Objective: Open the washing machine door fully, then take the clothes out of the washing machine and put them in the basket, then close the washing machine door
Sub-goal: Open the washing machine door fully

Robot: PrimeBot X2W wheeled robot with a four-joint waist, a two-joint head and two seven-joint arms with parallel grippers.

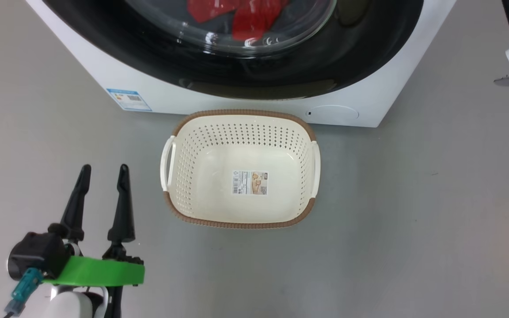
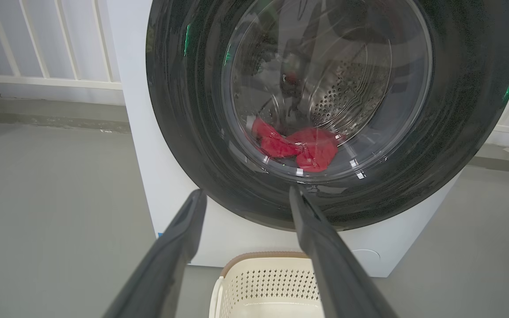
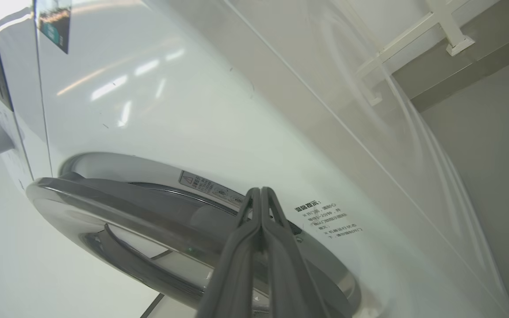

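The left hand [image 1: 104,170] hovers released near the basket [image 1: 242,114]. The right hand [image 3: 261,194], clenched tight, sits at the rim of the door [image 3: 126,212]; red clothes [image 2: 314,152] lie behind the glass.

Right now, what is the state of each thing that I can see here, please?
Round black-rimmed glass washing machine door: not swung open.
Bright red fabric clothes: inside the perforated steel drum, behind the glass.
Cream perforated plastic basket: upright, no clothes in it, on the grey floor.
Left pincer: open, holding nothing.
Right pincer: shut, tips at the door's edge.
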